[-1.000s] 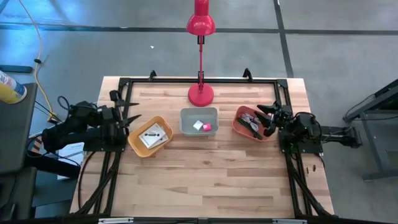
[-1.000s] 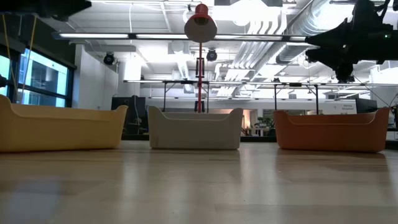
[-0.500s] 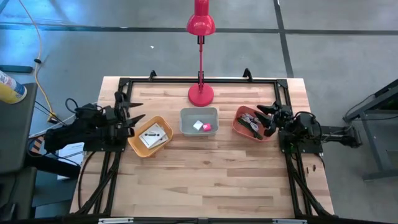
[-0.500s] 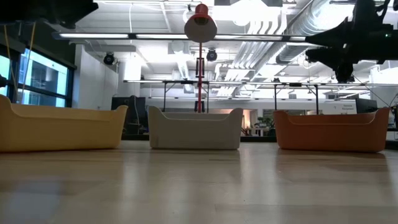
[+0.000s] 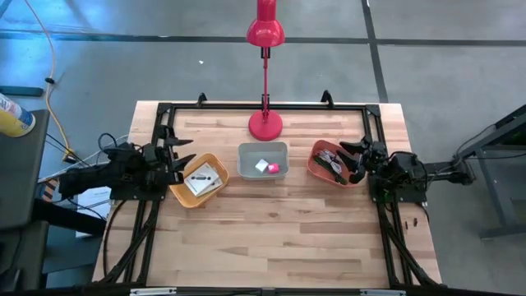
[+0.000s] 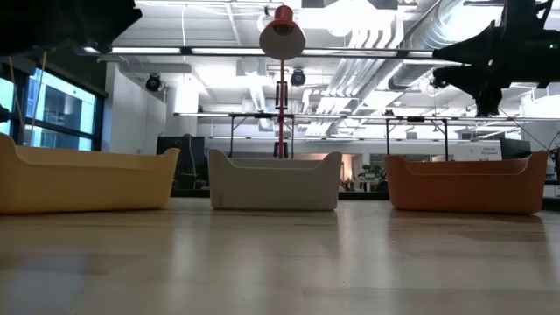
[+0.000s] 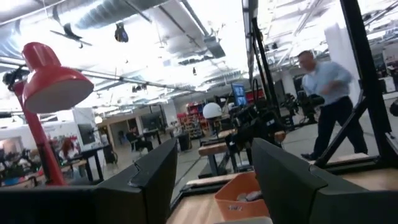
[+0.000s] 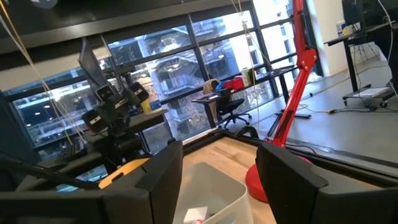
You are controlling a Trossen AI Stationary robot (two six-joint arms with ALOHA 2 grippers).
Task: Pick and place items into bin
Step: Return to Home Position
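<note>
Both white cards [image 5: 203, 178] lie in the yellow bin [image 5: 185, 200], left of frame centre in the high view; left gripper [image 5: 177, 156] sits beside the bin's left rim with fingers apart, and right gripper [image 5: 348, 159] above the right edge of the orange bin [image 5: 314, 167], fingers likewise apart.

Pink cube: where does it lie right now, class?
In the high view the pink cube lies inside the grey middle bin, just right of a white cube, with the yellow bin to its left and the orange bin to its right.
</note>
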